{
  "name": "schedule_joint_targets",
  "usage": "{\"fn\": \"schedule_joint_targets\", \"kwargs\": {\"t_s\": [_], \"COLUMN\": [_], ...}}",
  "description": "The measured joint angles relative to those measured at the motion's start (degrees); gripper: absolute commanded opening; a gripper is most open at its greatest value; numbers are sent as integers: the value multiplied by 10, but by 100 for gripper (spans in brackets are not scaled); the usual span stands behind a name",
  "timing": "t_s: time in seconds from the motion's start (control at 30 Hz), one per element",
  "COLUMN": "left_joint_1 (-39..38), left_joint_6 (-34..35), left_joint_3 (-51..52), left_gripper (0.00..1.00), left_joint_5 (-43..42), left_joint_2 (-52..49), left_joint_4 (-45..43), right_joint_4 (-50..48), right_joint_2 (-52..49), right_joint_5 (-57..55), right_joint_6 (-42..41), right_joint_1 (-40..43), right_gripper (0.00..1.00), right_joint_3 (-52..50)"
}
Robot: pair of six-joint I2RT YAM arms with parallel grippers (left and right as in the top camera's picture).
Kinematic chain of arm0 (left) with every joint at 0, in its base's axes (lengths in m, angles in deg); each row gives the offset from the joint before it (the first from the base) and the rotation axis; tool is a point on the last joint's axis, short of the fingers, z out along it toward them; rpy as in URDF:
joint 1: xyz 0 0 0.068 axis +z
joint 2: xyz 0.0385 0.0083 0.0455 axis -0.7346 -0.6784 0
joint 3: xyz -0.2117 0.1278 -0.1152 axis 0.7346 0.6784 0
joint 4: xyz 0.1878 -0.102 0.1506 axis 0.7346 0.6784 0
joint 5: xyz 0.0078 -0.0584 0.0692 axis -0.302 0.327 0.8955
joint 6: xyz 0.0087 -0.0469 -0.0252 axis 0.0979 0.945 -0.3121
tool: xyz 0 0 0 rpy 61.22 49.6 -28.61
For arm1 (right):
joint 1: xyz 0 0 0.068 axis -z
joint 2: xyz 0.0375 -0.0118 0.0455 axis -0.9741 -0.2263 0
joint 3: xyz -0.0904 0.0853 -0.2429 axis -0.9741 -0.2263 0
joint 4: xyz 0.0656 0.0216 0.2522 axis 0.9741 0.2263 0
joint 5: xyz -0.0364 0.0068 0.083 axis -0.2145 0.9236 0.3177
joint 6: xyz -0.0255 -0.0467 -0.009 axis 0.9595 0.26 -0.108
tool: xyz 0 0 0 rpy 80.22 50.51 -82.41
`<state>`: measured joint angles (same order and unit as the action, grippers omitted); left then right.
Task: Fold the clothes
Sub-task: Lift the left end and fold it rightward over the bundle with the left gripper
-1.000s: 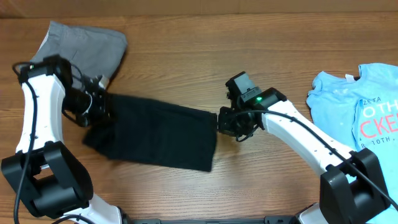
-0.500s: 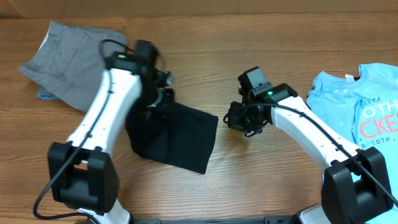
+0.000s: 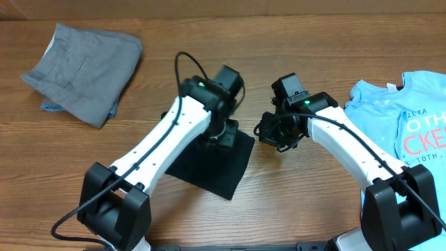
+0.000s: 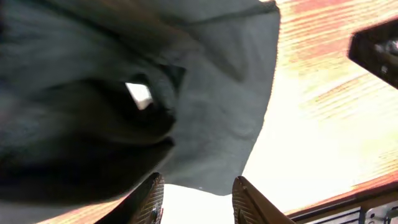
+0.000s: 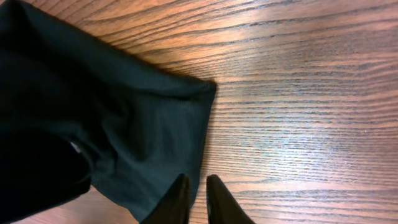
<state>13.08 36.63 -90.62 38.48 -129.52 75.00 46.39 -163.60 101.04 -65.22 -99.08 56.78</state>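
The black T-shirt (image 3: pixel 212 167) lies folded in a compact dark shape at the table's middle. My left gripper (image 3: pixel 224 134) hangs over its far right part. In the left wrist view its fingers (image 4: pixel 199 200) are open and hold nothing. The shirt (image 4: pixel 217 93) and its white neck label (image 4: pixel 138 93) lie just beyond them. My right gripper (image 3: pixel 273 138) is to the right of the shirt. In the right wrist view its fingers (image 5: pixel 198 202) are shut and empty at the shirt's (image 5: pixel 93 112) right edge.
Grey shorts (image 3: pixel 83 66) lie folded at the far left. A light blue printed tee (image 3: pixel 404 118) lies at the right edge. Bare wooden table (image 3: pixel 313 202) lies between the black shirt and the blue tee.
My left arm swept from the shirt's left end across to the right, carrying that end over so the shirt is now half as wide. My right gripper moved slightly right, off the shirt's edge.
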Motion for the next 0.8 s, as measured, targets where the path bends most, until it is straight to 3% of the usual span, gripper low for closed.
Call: {"fn": "schedule_joint_targets", "kwargs": {"t_s": [0.27,0.47,0.57,0.73,0.8], "left_joint_1": [24,96,132,179,190], "left_joint_6": [6,-3,-10,-42,-62], "left_joint_3": [-19,-85,-99,-99,-97], "left_gripper": [37,56,58,53,45], "left_joint_5": [35,76,85,81,75], "left_joint_2": [0,0,0,0,0], "left_joint_4": [72,116,121,123,121], "right_joint_4": [-7,-87,-160,-227,-229], "right_joint_2": [0,0,0,0,0], "right_joint_5": [22,95,127,141,146], "right_joint_6": [45,96,108,118,116], "right_joint_1": [0,0,-3,-25,-41], "right_gripper": [33,38,40,33,33], "right_joint_3": [0,0,0,0,0]}}
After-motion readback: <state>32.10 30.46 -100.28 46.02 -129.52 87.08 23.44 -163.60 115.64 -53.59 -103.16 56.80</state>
